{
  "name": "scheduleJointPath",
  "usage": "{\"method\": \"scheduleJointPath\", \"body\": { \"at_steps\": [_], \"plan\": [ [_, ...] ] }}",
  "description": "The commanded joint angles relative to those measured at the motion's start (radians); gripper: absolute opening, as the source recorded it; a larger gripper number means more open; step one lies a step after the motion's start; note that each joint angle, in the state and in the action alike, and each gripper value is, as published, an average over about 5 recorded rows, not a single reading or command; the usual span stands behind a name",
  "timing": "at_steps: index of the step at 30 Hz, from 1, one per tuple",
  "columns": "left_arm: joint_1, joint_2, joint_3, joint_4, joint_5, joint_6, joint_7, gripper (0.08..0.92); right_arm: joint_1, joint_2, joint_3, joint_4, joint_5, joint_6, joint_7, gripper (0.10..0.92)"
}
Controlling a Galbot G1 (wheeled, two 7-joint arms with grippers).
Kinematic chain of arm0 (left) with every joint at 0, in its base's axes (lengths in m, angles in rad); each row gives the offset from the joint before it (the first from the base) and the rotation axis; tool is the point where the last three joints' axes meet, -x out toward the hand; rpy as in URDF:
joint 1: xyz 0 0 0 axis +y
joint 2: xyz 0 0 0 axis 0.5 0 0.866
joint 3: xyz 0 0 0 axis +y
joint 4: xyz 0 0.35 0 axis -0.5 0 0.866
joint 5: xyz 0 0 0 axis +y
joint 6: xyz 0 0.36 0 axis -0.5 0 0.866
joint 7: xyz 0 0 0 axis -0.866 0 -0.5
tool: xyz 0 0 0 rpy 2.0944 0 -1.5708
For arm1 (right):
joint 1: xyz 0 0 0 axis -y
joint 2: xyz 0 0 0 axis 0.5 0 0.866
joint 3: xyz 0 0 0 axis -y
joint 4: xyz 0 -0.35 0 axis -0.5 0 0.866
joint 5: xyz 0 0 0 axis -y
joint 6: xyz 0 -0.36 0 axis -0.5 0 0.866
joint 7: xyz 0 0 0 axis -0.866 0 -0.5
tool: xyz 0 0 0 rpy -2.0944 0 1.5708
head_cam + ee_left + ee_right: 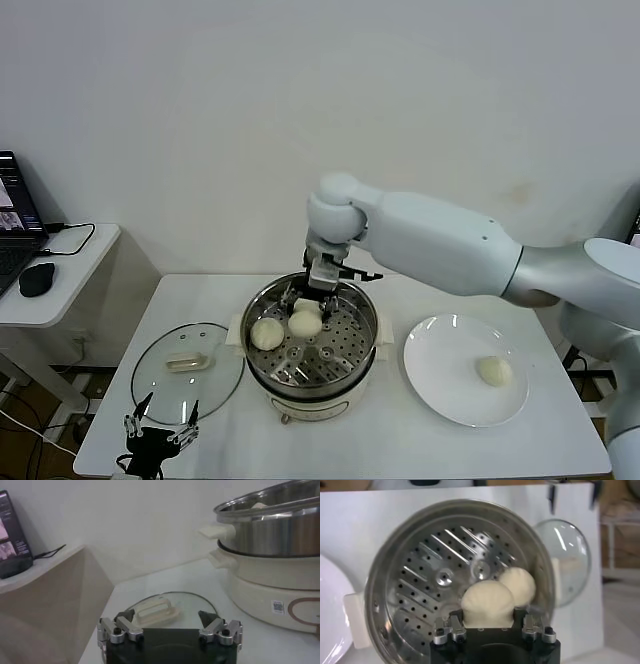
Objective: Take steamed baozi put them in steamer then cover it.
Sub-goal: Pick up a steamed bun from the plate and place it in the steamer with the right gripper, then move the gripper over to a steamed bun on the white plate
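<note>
The steamer [312,345] stands mid-table, its perforated tray [440,575] showing. My right gripper [316,296] hangs over the steamer's back half, shut on a steamed baozi [487,602]. Two more baozi [267,333] [305,322] lie on the tray; one [519,585] shows just beyond the held one in the right wrist view. A fourth baozi [494,371] rests on the white plate [440,395] at the right. My left gripper [160,428] waits open at the table's front left corner, just short of the glass lid [187,365] [160,611].
The steamer's side wall and cream base [270,555] rise close beside the lid in the left wrist view. A side table [60,265] with a laptop and a mouse stands off to the left.
</note>
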Motion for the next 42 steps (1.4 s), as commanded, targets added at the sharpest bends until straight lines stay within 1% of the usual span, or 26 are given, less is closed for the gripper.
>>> {"method": "scheduleJointPath", "body": {
  "at_steps": [1,18,23,26,31,34,38,40,42],
  "plan": [
    [-0.004,-0.001,0.002,-0.001,-0.004,0.002,0.002,0.823,-0.011,0.027,-0.065,0.057,-0.022,0.037,-0.005,0.613],
    [-0.010,0.002,0.003,0.007,-0.006,0.002,0.003,0.823,-0.042,0.053,-0.097,0.047,-0.029,0.029,-0.002,0.611],
    [-0.011,0.001,0.006,0.008,-0.006,0.002,0.003,0.823,-0.042,0.047,-0.109,0.050,-0.015,-0.005,0.008,0.619],
    [-0.011,0.000,0.008,0.007,-0.005,0.002,0.003,0.823,-0.034,0.043,-0.097,0.046,-0.014,-0.043,0.016,0.658],
    [-0.009,0.000,0.011,0.007,-0.005,0.002,0.004,0.823,-0.004,0.011,-0.049,0.059,0.023,-0.117,0.024,0.784],
    [-0.012,0.001,0.013,0.007,-0.004,0.003,0.005,0.823,0.021,-0.041,0.002,0.088,0.046,-0.182,0.026,0.817],
    [-0.016,0.003,0.019,0.003,-0.003,0.004,0.009,0.823,0.060,-0.161,0.069,0.150,0.076,-0.337,0.041,0.822],
    [-0.016,0.006,0.021,-0.002,-0.004,0.005,0.012,0.823,0.082,-0.240,0.091,0.185,0.110,-0.458,0.056,0.823],
    [-0.015,0.009,0.023,-0.007,-0.006,0.006,0.014,0.823,0.099,-0.326,0.103,0.219,0.178,-0.609,0.068,0.823]
  ]
}}
